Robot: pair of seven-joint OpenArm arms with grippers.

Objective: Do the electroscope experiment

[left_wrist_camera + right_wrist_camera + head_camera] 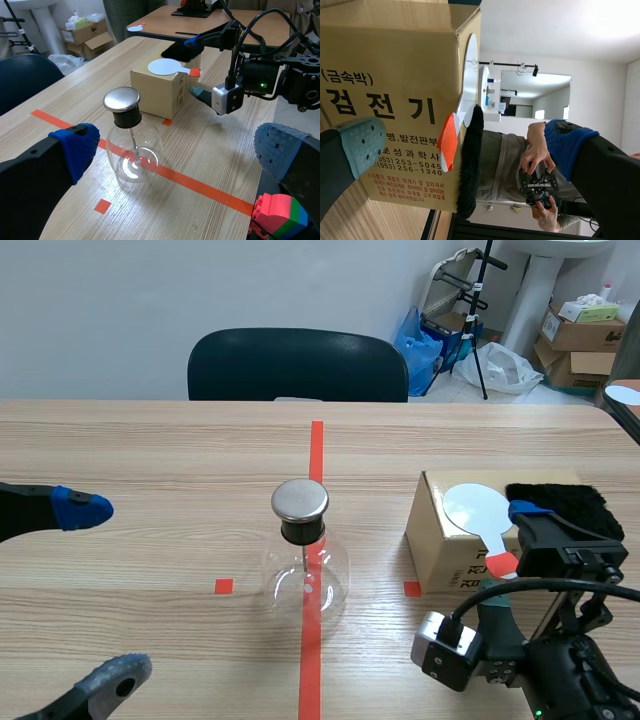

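The electroscope, a clear glass flask (305,575) with a metal cap (299,500), stands on the red tape line at mid-table. My left gripper (100,595) is open to its left, and the flask (134,155) lies ahead between the spread fingers. On a cardboard box (440,540) at the right lie a white disc paddle (475,508) with a red handle (502,563) and a black fur cloth (560,502). My right gripper (465,145), turned sideways, is open at the box's near side, its fingers straddling the red handle (448,140) without touching it.
A dark chair (297,365) stands behind the table's far edge. Cardboard boxes (580,330) and bags sit on the floor at back right. A coloured brick block (277,217) shows beside my left gripper's right finger. A person's hands (537,170) hold a controller beyond the box.
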